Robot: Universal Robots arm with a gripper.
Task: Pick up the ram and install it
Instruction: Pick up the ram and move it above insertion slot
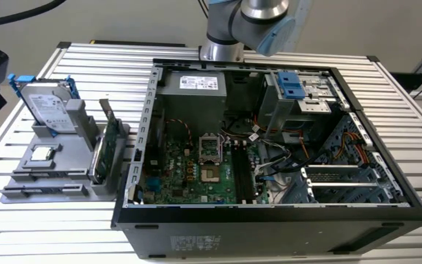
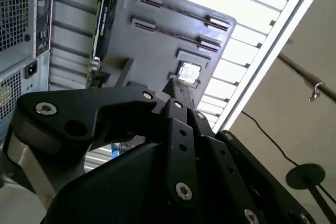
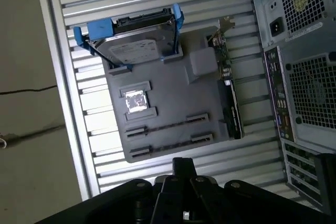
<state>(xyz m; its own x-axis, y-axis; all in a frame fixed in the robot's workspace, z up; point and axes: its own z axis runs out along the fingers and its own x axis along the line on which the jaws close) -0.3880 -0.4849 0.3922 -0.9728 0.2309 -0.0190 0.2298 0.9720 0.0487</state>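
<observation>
Overhead, the pincer point(image 3: 184, 162) hangs above the grey parts tray point(image 3: 168, 98) on the tabletop point(image 3: 100, 145).
It sits pressed together; the computer case point(image 3: 304, 77) stands just beside the tray.

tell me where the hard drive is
The hard drive stands on edge on the grey tray at the exterior view's left, outside the computer case, next to the green card.
</observation>
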